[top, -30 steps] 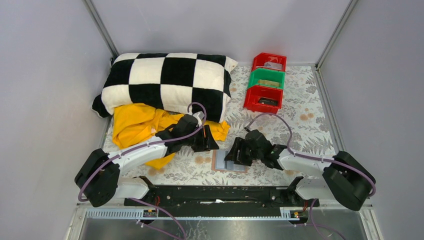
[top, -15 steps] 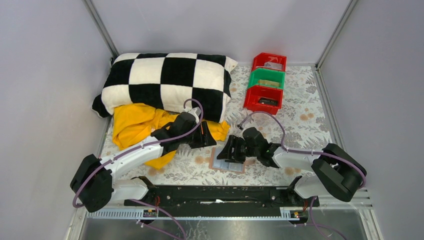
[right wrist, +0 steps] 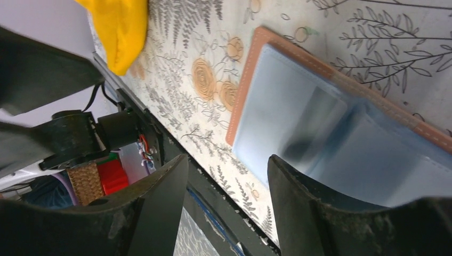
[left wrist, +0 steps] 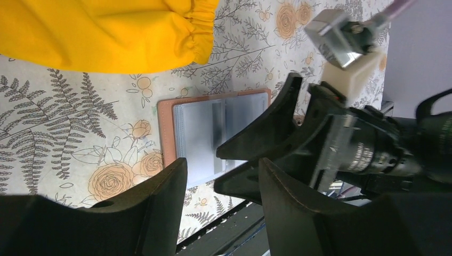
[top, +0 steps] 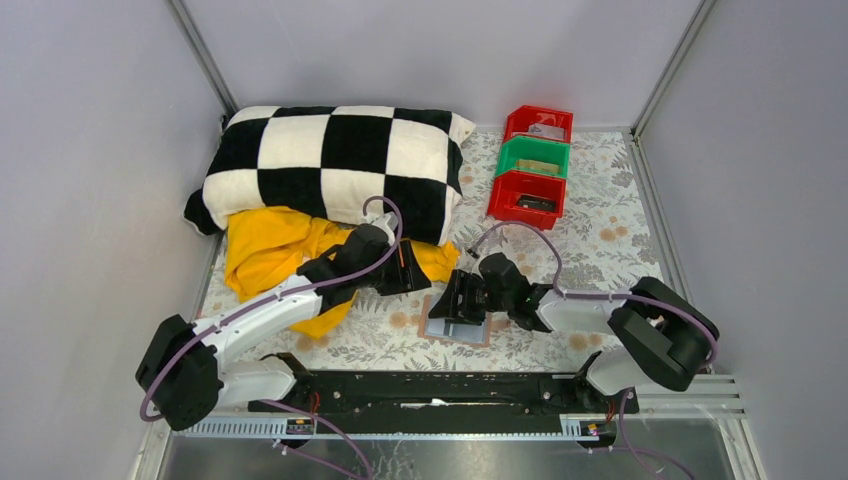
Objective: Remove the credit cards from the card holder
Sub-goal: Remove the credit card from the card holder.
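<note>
The card holder (top: 455, 327) lies open and flat on the floral table, with a tan leather edge and grey-blue inner panels (left wrist: 205, 128). My right gripper (top: 460, 305) hangs low over its right half, open, with nothing between its fingers (right wrist: 228, 160). One black finger (left wrist: 266, 133) of it crosses the holder in the left wrist view. My left gripper (top: 412, 280) hovers just behind the holder's far left corner, open and empty (left wrist: 223, 162). No credit cards show clearly. A darker strip (right wrist: 314, 120) in one panel may be a card; I cannot tell.
A yellow cloth (top: 275, 255) lies left of the holder under my left arm. Behind it is a black-and-white checkered pillow (top: 335, 165). A row of red and green bins (top: 532, 165) stands at the back right. Grey walls enclose the table.
My right gripper has slid left and now hangs over the card holder. My left gripper has drawn back a little toward the yellow cloth. Both stay open.
</note>
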